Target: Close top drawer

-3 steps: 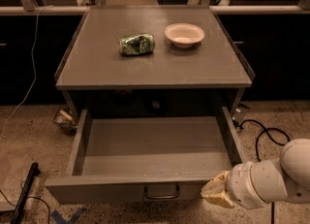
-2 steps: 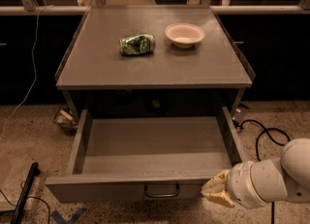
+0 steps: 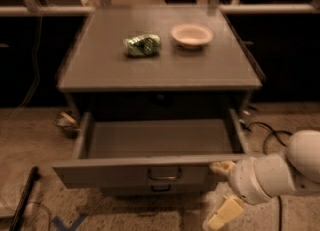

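The top drawer (image 3: 150,140) of the grey cabinet stands pulled out and is empty inside. Its flat front panel (image 3: 110,174) carries a small metal loop handle (image 3: 164,174). My gripper (image 3: 223,191) is at the right end of that front panel, low in the view. One yellowish fingertip (image 3: 222,167) touches the panel's upper right corner, and the other (image 3: 223,214) hangs below it, well apart. The gripper is open and holds nothing.
A crumpled green can (image 3: 142,45) and a white bowl (image 3: 192,35) sit on the cabinet top (image 3: 160,72). A lower drawer's handle (image 3: 160,188) shows under the top drawer. Cables (image 3: 265,132) lie on the floor at the right, a dark bar (image 3: 22,200) at the left.
The drawer front now sits closer to the cabinet than before. My gripper has moved up against the panel's right end, and its fingers now show spread apart.
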Controlling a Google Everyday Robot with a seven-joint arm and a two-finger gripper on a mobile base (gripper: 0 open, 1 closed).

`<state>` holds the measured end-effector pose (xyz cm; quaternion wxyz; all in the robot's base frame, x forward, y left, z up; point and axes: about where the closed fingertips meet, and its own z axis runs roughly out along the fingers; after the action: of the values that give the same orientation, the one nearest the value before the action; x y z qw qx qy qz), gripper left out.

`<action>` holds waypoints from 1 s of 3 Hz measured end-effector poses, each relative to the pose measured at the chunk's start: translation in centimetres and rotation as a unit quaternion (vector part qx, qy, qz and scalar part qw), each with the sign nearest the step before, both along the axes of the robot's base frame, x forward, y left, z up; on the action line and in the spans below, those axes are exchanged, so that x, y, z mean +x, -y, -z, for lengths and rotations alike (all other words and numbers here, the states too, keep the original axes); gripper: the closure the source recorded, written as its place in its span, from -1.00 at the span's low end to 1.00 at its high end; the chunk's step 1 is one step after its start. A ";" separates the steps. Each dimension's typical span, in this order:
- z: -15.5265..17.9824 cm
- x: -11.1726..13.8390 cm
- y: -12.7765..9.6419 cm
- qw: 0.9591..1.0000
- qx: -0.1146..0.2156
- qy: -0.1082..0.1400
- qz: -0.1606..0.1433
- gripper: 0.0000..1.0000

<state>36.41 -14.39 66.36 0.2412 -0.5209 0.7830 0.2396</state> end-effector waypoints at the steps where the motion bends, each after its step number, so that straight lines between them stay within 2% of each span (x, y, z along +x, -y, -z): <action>1: 0.0 -0.1 0.0 1.000 0.000 0.000 0.000 -0.64; 2: 0.2 2.6 -0.4 1.000 0.013 -0.007 -0.011 -0.17; 3: 1.3 8.9 -1.2 0.998 0.039 -0.027 -0.031 0.29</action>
<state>45.31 -13.18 65.05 0.2324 -0.5286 0.7626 0.2915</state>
